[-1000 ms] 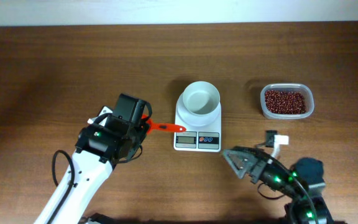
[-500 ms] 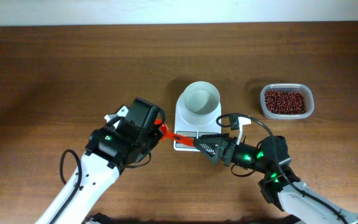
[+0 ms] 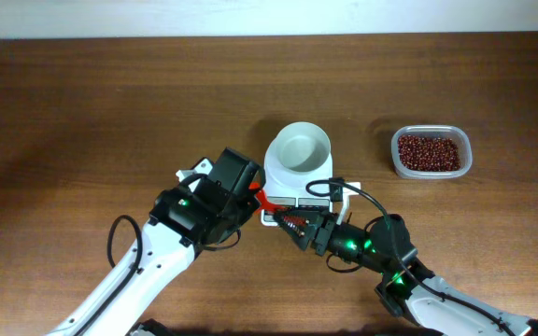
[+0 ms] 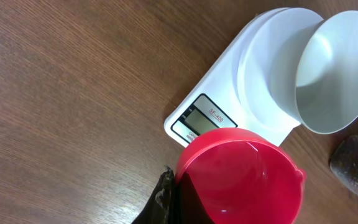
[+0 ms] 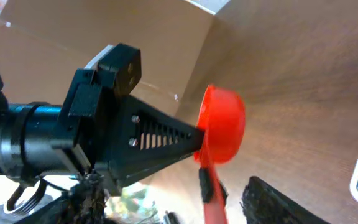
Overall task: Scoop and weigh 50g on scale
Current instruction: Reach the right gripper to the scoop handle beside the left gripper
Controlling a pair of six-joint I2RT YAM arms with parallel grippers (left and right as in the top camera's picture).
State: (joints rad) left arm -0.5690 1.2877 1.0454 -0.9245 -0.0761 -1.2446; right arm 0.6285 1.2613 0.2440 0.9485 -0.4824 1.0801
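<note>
My left claw point(image 3: 254, 198) gripped the red scoop point(image 4: 241, 174) by the scale point(image 4: 229, 93); my right claw point(image 3: 290, 221) had swung in from the right, half-open astride the handle: handover likely.

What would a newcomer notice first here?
The empty red scoop stands out, held by the left gripper at the front-left corner of the scale. The right gripper meets it from the other side, with an open finger on either side of it. Behind them an empty white bowl sits on the scale, and the tub of beans stands apart at the right.
</note>
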